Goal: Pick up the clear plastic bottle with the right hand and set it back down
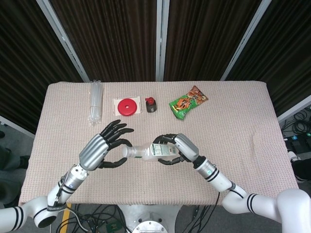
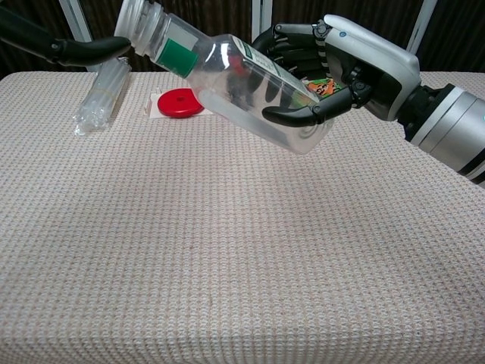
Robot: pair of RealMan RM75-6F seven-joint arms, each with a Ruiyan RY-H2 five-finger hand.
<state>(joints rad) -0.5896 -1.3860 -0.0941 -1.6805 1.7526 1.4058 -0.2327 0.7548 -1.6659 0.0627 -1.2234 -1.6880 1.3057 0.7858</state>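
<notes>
My right hand (image 1: 178, 147) (image 2: 356, 68) grips the clear plastic bottle (image 1: 148, 152) (image 2: 227, 80) around its body, holding it nearly on its side above the table, white cap pointing toward my left. The bottle has a green-and-white label. My left hand (image 1: 103, 145) is at the cap end with fingers spread; in the chest view only dark fingers (image 2: 83, 51) show beside the cap. Whether they touch the cap I cannot tell.
At the back of the beige table (image 1: 243, 126) lie a clear plastic sleeve of tubes (image 1: 95, 102) (image 2: 102, 95), a red disc on a white card (image 1: 128, 106) (image 2: 176, 102), a small black-and-red item (image 1: 150, 104) and a green snack bag (image 1: 187, 102).
</notes>
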